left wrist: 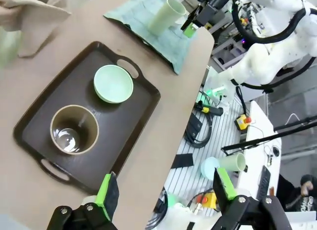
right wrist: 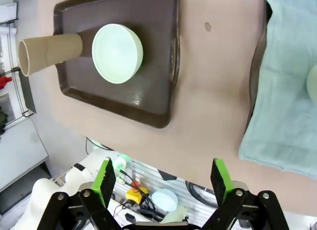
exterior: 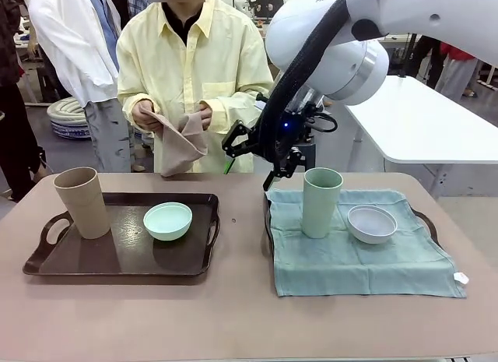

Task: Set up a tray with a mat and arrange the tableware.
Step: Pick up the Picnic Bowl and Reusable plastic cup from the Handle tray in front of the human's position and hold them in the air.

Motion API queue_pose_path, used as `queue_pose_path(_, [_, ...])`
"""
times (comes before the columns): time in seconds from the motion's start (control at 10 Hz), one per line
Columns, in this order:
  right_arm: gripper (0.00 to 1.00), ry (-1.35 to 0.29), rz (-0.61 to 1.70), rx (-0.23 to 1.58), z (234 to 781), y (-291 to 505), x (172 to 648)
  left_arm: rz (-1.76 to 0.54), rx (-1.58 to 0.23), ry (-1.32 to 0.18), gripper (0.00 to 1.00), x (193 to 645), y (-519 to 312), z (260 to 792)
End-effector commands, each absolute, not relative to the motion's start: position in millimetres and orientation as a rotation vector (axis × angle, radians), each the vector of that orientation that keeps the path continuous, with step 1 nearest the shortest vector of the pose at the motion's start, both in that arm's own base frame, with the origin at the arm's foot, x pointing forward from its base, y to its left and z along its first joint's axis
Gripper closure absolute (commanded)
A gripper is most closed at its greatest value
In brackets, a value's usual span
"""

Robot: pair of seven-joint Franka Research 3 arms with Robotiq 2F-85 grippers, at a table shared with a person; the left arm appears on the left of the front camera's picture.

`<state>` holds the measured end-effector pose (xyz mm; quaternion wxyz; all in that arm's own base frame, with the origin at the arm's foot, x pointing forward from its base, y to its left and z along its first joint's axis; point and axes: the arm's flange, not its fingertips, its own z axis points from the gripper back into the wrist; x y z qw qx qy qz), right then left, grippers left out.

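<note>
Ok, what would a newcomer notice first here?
The left tray is bare under a tan tumbler and mint bowl; the right tray carries a teal mat with a green tumbler and white bowl. Across the table a person holds a tan cloth, and the right gripper hangs open between the trays.

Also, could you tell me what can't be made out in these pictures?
Right tray: front view, the green mat covers all but its rim and a handle.
Pale green tumbler: right wrist view, cut off by the picture's right edge.
Person's tan cloth: left wrist view, cut off at the top left corner.
</note>
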<state>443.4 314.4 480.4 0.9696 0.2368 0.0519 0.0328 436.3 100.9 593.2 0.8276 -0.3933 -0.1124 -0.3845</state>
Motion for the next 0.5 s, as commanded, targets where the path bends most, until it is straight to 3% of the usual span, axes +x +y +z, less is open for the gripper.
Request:
queue_pose_path(0.0, [0.0,0.124,0.058,0.454,483.2,313.1,438.4,-0.818,-0.81,-0.243,0.0,437.9,101.9,595.4])
queue_pose_path(0.3, [0.0,0.117,0.068,0.475,480.3,314.8,441.2,-0.816,-0.829,-0.238,0.0,436.6,101.7,593.8])
queue_pose_path(0.4, [0.0,0.089,0.106,0.458,480.8,322.9,436.7,-0.949,-0.704,-0.271,0.0,442.7,109.6,589.8])
